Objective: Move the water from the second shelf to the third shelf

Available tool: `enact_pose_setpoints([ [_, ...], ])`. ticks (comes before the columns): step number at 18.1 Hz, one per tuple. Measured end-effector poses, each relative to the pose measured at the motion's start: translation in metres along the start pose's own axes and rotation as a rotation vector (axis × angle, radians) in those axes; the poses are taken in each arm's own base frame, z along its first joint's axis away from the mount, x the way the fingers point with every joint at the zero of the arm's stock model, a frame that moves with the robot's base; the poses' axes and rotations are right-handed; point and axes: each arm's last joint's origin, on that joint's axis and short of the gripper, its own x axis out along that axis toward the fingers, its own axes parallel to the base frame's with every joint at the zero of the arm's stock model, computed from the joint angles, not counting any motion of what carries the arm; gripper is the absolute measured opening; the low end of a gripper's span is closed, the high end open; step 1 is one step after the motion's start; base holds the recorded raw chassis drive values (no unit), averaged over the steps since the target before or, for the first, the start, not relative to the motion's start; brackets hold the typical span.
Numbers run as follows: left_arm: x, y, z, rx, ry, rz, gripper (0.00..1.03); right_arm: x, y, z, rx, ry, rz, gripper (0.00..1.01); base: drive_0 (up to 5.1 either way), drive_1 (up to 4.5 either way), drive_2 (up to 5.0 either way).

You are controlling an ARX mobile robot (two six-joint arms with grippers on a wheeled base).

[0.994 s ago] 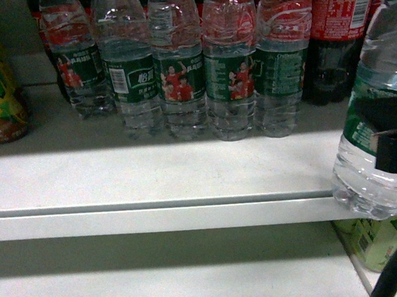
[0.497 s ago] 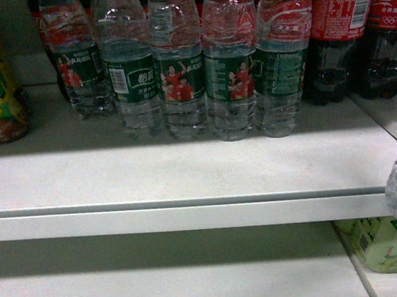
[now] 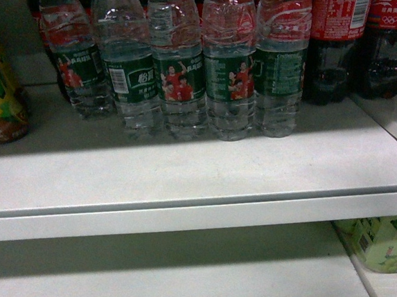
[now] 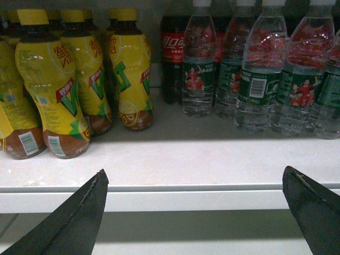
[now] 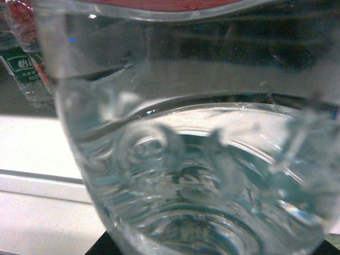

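Water bottle (image 5: 186, 138) is filling the right wrist view, apparently clamped in the right gripper off the shelf edge (image 5: 37, 183), risking slipping if squeezed loosely, while the left gripper (image 4: 194, 212) is hanging spread, empty.

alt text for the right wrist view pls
A clear ribbed water bottle fills almost the whole frame at very close range, its colourless water and moulded base blurred. Behind it at left, a white shelf edge and part of a green-labelled bottle show; the gripper's dark tips are just visible at the bottom edge.
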Motion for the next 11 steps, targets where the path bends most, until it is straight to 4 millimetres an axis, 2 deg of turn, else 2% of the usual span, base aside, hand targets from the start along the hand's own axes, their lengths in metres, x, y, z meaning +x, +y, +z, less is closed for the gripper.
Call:
enact_pose_setpoints([
  [7, 0.0, 0.0, 0.0, 0.0, 0.0, 0.0, 0.98, -0.027, -0.009, 0.008, 0.014, -0.032, -0.027, 0.41, 0.0, 0.0, 0.0],
  [11, 0.0, 0.0, 0.0, 0.0, 0.0, 0.0, 0.98, -0.029, -0.01, 0.012, 0.014, -0.05, -0.024, 0.41, 0.0, 0.0, 0.0],
])
